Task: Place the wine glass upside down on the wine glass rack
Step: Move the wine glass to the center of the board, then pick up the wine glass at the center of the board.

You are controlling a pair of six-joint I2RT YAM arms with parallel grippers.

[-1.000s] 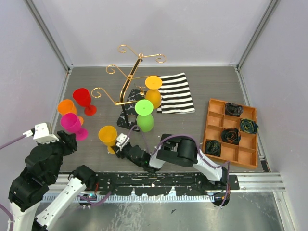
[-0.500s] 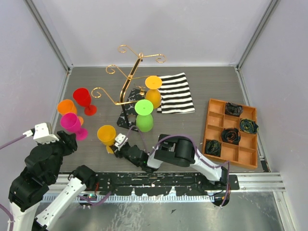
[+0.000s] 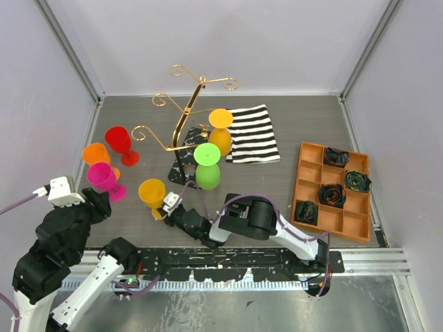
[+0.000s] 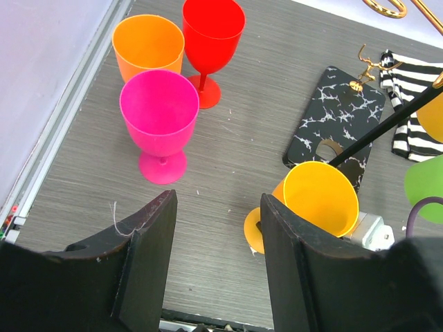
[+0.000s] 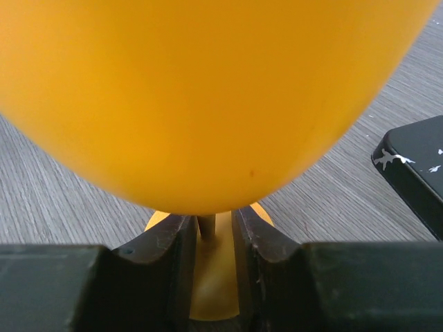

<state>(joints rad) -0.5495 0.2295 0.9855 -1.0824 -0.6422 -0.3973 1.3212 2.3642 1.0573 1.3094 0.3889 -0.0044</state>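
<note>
**Stem grasp pending**

Yellow wine glass [image 3: 152,190]: lower-left of centre. Wine glass rack [image 3: 181,131]: just above it. Right gripper [image 5: 208,238]: narrow astride the stem, pinch unconfirmed. Left gripper [image 4: 214,263]: wide, empty. We advise centring the stem and gripping firmly before lifting.

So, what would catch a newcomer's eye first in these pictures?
First, the tall gold rack at the middle back, with a green glass and an orange-yellow glass upside down on it. Next, the red glass, the orange glass and the pink glass standing upright at the left. In front, the right gripper has its fingers on either side of the stem of a yellow glass.
</note>
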